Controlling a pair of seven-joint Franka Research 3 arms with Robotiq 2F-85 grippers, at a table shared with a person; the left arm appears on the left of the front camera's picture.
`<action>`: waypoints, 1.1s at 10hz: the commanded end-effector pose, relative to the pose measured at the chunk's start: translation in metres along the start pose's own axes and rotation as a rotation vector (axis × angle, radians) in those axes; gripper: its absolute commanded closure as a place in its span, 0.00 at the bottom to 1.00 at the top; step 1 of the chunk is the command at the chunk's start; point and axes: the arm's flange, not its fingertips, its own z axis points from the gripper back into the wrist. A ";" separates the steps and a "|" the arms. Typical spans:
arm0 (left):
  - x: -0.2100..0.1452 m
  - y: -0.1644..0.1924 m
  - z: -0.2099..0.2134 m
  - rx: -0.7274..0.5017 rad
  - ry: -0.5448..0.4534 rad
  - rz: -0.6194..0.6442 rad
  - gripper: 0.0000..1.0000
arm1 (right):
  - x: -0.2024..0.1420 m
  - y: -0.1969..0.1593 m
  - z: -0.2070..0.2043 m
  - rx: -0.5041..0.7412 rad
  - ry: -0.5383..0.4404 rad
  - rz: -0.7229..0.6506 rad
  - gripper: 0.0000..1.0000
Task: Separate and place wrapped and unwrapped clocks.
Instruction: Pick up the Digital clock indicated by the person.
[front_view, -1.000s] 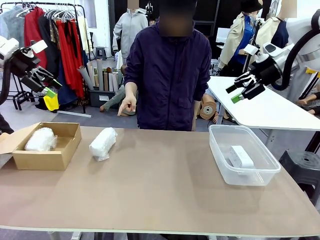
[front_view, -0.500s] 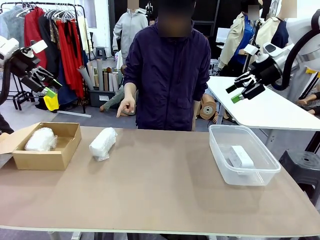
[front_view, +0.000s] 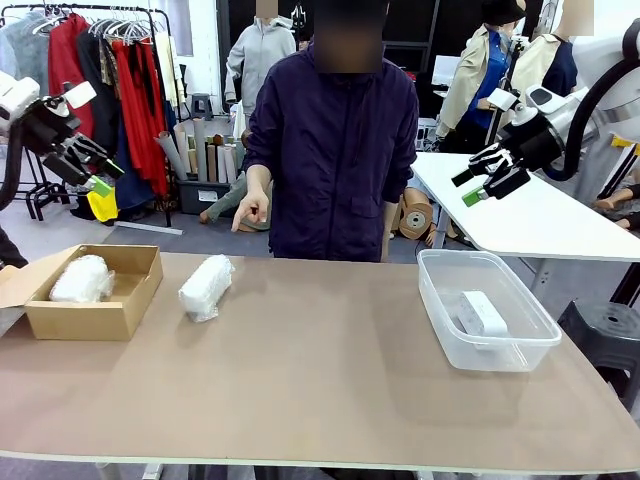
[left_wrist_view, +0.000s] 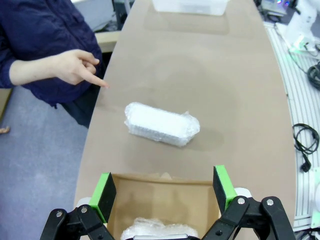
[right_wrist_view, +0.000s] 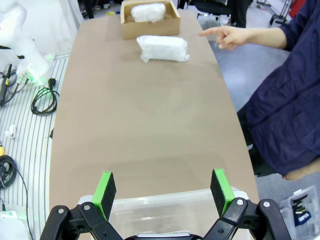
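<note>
1. The cardboard box (front_view: 95, 318) sits low beneath the left gripper (front_view: 108, 177), whose jaws stand wide apart and empty. The box looks light and one flap hangs open, so a descending finger could catch a wall and shove it.
2. The clear plastic bin (front_view: 440, 320) lies well below the right gripper (front_view: 462, 190), which is likewise spread and holding nothing. The bare white clock (front_view: 481, 313) rests inside. It seems sorted, so trouble comes only if that arm drops onto the rim.
3. The loose bubble-wrap bundle (front_view: 206, 287) lies on the table just beyond the box from the left gripper.
   - The wrap is soft and slick, so the pads may pinch only film and let it slip.
   - The boxed bundle (front_view: 80, 279) takes up room, so the second could perch on the wall.
4. The person's hand (front_view: 252, 211) points downward beyond the loose bundle, and a reach could meet it.
5. Against a second ago, only the person's hand and torso shift slightly. Both grippers stay raised and open, and nothing on the table has moved.
</note>
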 end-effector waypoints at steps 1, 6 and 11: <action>0.017 -0.013 -0.024 0.050 0.114 0.059 0.00 | 0.001 0.001 0.000 0.002 0.001 0.005 0.00; 0.047 -0.040 -0.104 0.259 0.414 0.252 0.00 | 0.001 0.001 0.000 0.002 0.001 0.005 0.00; 0.051 -0.060 -0.162 0.462 0.550 0.425 0.00 | 0.001 0.001 0.000 0.002 0.001 0.005 0.00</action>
